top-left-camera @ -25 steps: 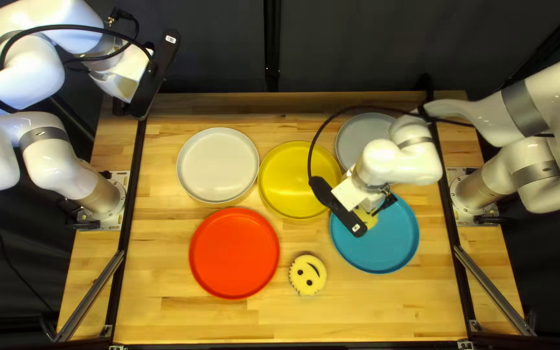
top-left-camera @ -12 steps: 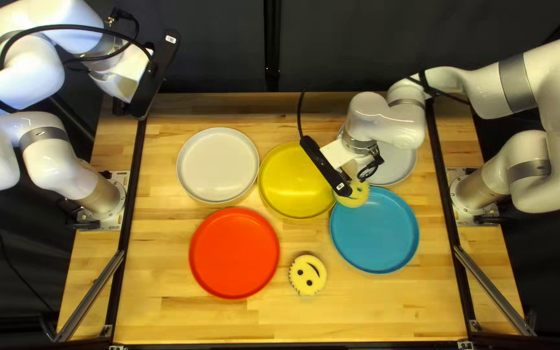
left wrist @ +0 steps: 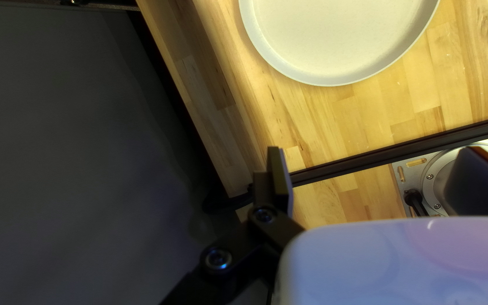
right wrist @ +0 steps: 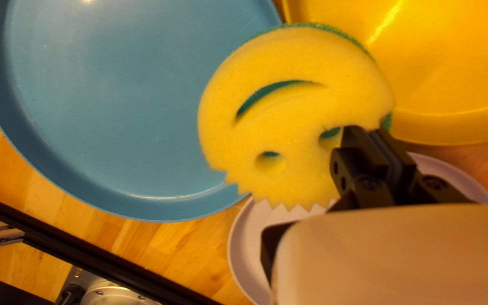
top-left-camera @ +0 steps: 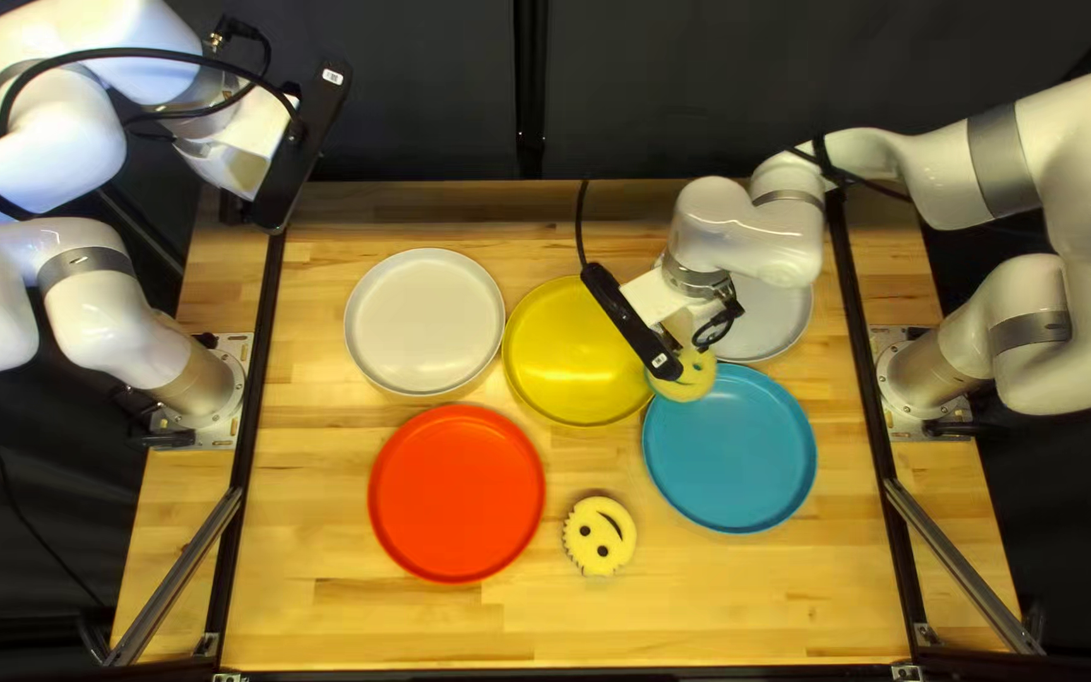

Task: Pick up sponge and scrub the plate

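In the top left view my right gripper holds a round yellow smiley sponge over the meeting edges of the blue plate and yellow plate. The right wrist view shows the right gripper shut on the rim of this sponge, which has a green underside; whether it touches a plate I cannot tell. A second smiley sponge lies on the table. My left gripper hangs beyond the table's far left corner. From its wrist, the left gripper stands open, nothing between its fingers.
A red plate lies left of the loose sponge, with a white plate behind it. The grey plate is partly hidden under my right arm. Black rails run along both sides of the table.
My right gripper and its sponge have moved from over the blue plate toward the far left, to that plate's edge, with only a slight shift lately. The left arm stayed still.
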{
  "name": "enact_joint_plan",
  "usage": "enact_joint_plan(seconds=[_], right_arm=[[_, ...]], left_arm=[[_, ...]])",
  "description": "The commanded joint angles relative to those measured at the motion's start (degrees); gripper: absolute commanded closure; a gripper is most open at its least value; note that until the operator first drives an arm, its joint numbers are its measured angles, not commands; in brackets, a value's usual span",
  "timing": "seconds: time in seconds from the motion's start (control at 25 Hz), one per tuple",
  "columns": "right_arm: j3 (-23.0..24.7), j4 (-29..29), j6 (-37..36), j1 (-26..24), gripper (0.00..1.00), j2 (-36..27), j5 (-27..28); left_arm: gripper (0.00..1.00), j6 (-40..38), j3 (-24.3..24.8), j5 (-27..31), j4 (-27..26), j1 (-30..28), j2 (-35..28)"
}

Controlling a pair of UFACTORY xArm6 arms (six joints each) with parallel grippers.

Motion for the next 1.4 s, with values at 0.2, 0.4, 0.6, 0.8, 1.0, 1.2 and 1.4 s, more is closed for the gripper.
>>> enact_joint_plan(seconds=[0.2,0.4,0.6,0.8,1.0,1.2,1.4], right_arm=[[-14.03,2.88,-9.59,-9.53,1.0,11.88,3.47],[-20.04,4.83,-12.22,-13.95,1.0,16.37,6.11],[-28.85,5.15,-11.83,-16.78,1.0,22.95,10.44],[-35.56,4.37,-9.87,-18.79,1.0,27.54,14.36],[-37.67,3.56,-7.22,-19.51,1.0,28.32,16.01],[-36.78,2.92,-4.95,-20.36,1.0,27.8,15.14],[-36.17,2.37,-4.4,-21.73,1.0,28.19,13.68]], left_arm=[[0.0,0.0,0.0,0.0,0.0,0.0,0.0],[0.0,0.0,0.0,0.0,0.0,0.0,0.0],[0.0,0.0,0.0,0.0,0.0,0.0,0.0],[0.0,0.0,0.0,0.0,0.0,0.0,0.0],[0.0,0.0,0.0,0.0,0.0,0.0,0.0],[0.0,0.0,0.0,0.0,0.0,0.0,0.0],[0.0,0.0,0.0,0.0,0.0,0.0,0.0]])
